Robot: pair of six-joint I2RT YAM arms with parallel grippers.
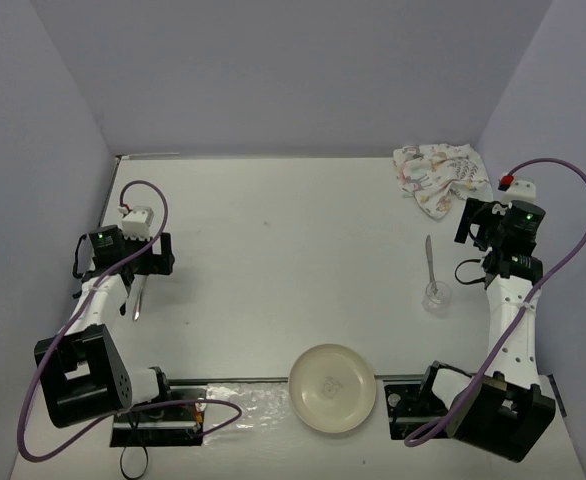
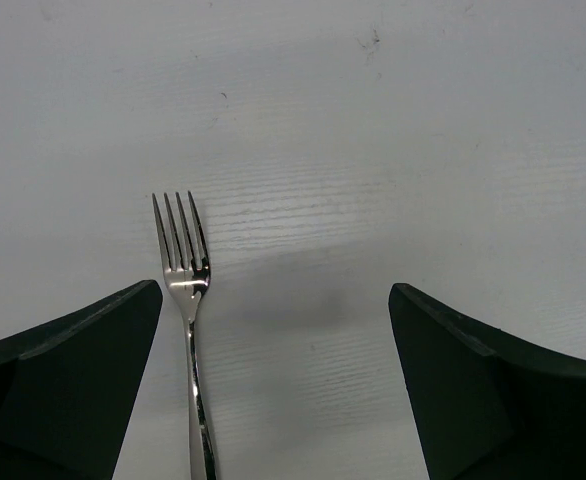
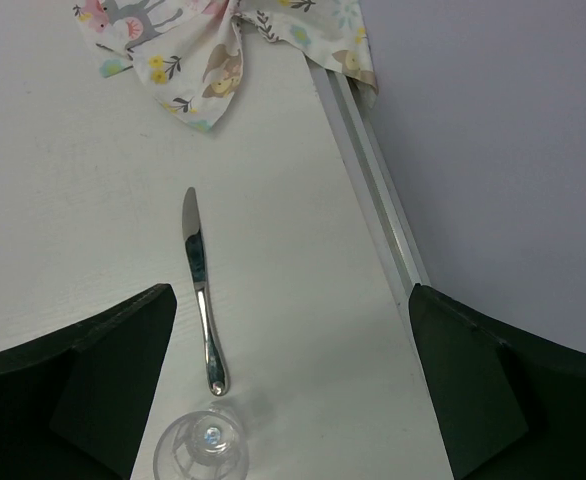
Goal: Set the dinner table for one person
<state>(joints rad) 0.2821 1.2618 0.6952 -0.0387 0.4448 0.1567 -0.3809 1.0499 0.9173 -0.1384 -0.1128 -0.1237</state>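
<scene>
Fork (image 2: 185,290) under the left gripper (image 2: 275,300): it lies flat on the dinner table (image 1: 293,260) inside the span of the fingers, just beside the one at the left of the wrist view and not touching it, tines pointing away from the wrist, handle running back beneath the hand. Left fingers stand wide apart with nothing between the pads; the gripper hangs over the fork without contact. Right gripper (image 3: 291,300) likewise spread wide and holding nothing. Ahead of it a table knife (image 3: 198,280) lies flat on the white surface, blade tip pointing away from the hand, handle end toward it, set nearer the finger at the left of that wrist view. A small clear glass (image 3: 201,445) stands upright closest to the right hand, just at the knife's handle end; whether the two touch cannot be told. Beyond the knife, well past the right fingertips, a crumpled animal-and-leaf printed cloth placemat (image 3: 213,60) sits bunched in the table's far corner, against the rail at the foot of the wall. A round cream plate (image 1: 332,388) rests at the near edge of the table, between the two arm bases, well apart from both grippers and behind each hand. Table itself is plain white and matte, walled by pale lilac panels.
</scene>
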